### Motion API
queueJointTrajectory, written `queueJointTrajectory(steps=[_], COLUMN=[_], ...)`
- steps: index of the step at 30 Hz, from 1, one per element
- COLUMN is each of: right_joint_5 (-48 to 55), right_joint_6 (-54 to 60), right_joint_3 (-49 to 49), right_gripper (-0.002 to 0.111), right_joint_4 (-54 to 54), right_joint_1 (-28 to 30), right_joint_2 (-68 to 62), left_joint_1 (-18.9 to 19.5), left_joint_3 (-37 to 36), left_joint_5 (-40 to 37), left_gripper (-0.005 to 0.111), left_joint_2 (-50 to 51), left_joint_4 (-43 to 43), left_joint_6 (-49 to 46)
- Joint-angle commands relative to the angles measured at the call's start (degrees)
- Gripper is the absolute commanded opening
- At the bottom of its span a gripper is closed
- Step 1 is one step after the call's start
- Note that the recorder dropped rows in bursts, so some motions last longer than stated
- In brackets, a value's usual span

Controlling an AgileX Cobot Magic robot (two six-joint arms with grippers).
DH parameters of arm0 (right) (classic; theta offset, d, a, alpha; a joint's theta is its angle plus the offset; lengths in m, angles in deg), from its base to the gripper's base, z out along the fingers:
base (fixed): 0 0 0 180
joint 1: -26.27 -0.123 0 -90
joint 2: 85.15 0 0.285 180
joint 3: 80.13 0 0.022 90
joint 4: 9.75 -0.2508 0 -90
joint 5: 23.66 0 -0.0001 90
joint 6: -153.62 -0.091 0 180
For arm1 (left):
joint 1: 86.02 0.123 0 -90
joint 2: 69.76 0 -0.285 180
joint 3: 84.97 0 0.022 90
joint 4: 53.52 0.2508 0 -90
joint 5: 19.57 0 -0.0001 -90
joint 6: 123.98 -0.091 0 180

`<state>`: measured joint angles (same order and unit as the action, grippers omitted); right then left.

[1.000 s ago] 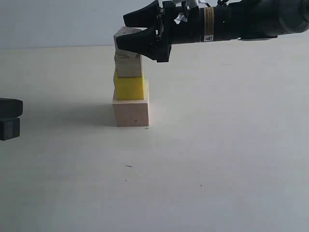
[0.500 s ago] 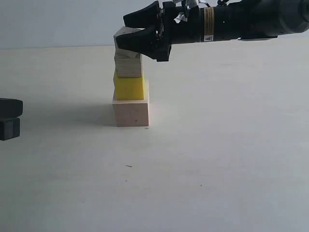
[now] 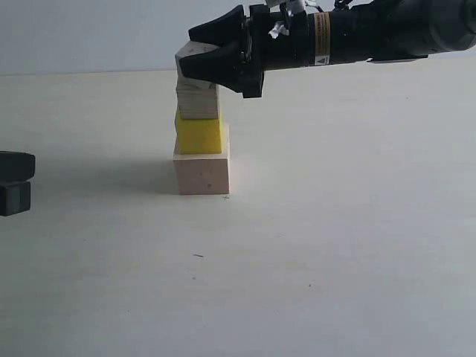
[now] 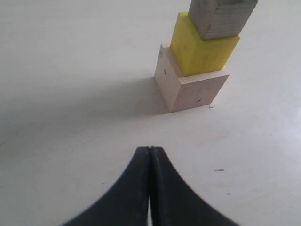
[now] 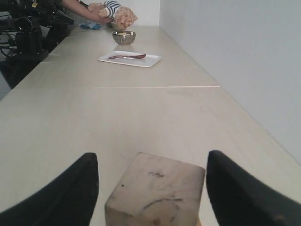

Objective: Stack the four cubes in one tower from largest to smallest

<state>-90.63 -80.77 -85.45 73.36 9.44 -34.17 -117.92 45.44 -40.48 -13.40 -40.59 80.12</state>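
The pale table [image 3: 335, 260] fills most of the exterior view. The large pale wood cube [image 3: 201, 169] sits directly on it, left of centre. A white tray [image 5: 129, 59] and small bowl [image 5: 123, 36] lie farther along it.

The large cube [image 3: 201, 172] is bare matt wood, the yellow cube [image 3: 198, 134] smooth.

Setting: robotics test lab. Evidence: long pale table [image 3: 335, 260] filling the lower exterior frame, bare white wall [image 3: 89, 33] across its top. Right wrist view, table's far end: white tray [image 5: 149, 61] with spoon [image 5: 127, 56], metal bowl [image 5: 124, 37], plush toy [image 5: 117, 12], black rig hardware [image 5: 28, 33].
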Motion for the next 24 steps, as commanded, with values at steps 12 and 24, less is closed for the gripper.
queueJointTrajectory(steps=[12, 24], right_joint_5=[-0.5, -0.5], right_joint_6=[1.9, 1.9], right_joint_3=[-0.3, -0.3], right_gripper=[0.037, 0.020], right_joint_4=[0.1, 0.1], right_joint_1=[0.2, 1.0], right_joint_2=[0.0, 0.0], left_joint_1=[0.0, 0.0], left_joint_3=[-0.2, -0.2], left_joint_5=[0.3, 0.2], left_gripper=[0.000, 0.000], left_joint_2=[0.2, 0.2], left_joint_4=[-0.2, -0.2], left_joint_6=[0.4, 0.5])
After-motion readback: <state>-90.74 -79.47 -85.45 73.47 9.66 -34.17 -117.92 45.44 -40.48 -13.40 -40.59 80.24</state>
